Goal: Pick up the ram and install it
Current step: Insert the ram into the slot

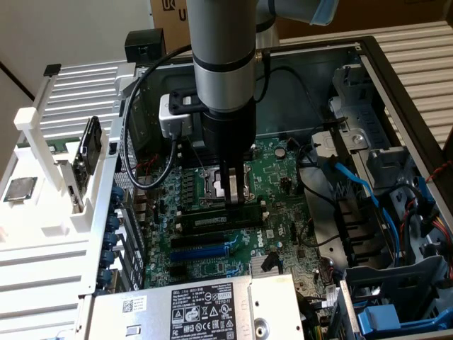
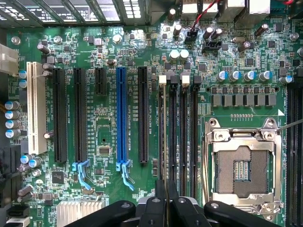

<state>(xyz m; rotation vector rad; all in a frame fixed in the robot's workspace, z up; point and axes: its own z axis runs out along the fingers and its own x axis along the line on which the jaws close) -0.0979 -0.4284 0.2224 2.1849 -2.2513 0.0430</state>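
The ram (image 2: 164, 137) shows edge-on as a thin strip standing in the memory slot farthest from the CPU socket (image 2: 244, 165), a white latch at its far end. In the exterior view the ram (image 1: 212, 221) lies along the slots just below the socket (image 1: 212, 177). My gripper (image 2: 166, 203) reaches straight down into the open PC case, and its black fingers (image 2: 156, 208) press together on the stick's middle. The gripper (image 1: 232, 198) hangs from the grey arm over the middle of the motherboard.
Three empty black memory slots (image 2: 182, 137) lie between the ram and the socket. A blue expansion slot (image 2: 121, 118) and black ones run alongside. The power supply (image 1: 191, 308), drive cage (image 1: 396, 297) and blue cables (image 1: 361, 191) crowd the case. A white rack (image 1: 42, 142) stands outside it.
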